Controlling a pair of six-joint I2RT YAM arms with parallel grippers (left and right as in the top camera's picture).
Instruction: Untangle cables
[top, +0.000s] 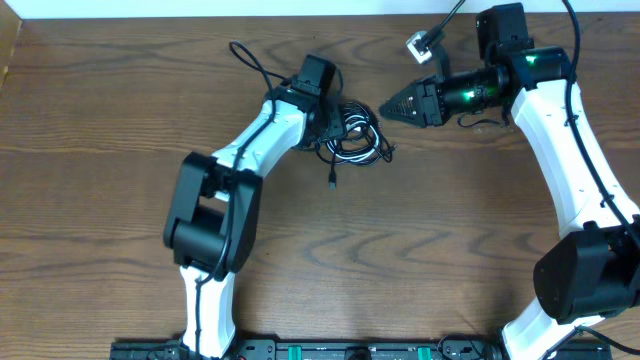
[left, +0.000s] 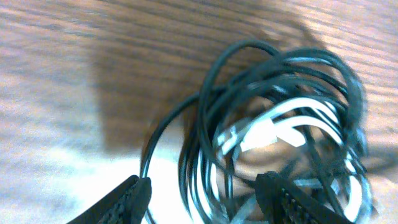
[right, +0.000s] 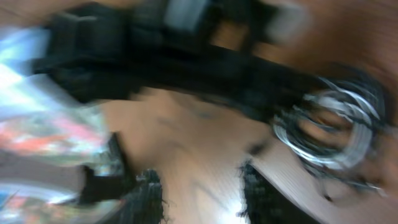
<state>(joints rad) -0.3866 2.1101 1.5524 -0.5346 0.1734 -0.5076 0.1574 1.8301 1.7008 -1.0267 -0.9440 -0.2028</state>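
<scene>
**Ana:** Where are the cables (top: 352, 135)?

**Ben:** They lie in one tangled bunch on the brown surface (top: 450, 230), near the far edge, about in the middle. Most loops are black. A white cord (left: 267, 134) runs through them.

**Ana:** Does anything stick out of the bunch?

**Ben:** Yes. One thin black end (top: 331, 178) sticks out on the side nearer the robot. It has a small plug on its tip.

**Ana:** What about the left hand (left: 205, 182)?

**Ben:** It is right over the bunch. Its two fingers stand wide apart, and some black loops lie in the gap between them. The fingers do not pinch the loops.

**Ana:** And the right hand (top: 384, 109)?

**Ben:** It is high above the table, to the right of the bunch, and its tip points at it. The picture from its wrist is blurry, but its fingers stand apart with bare surface between them. It holds nothing.
</scene>
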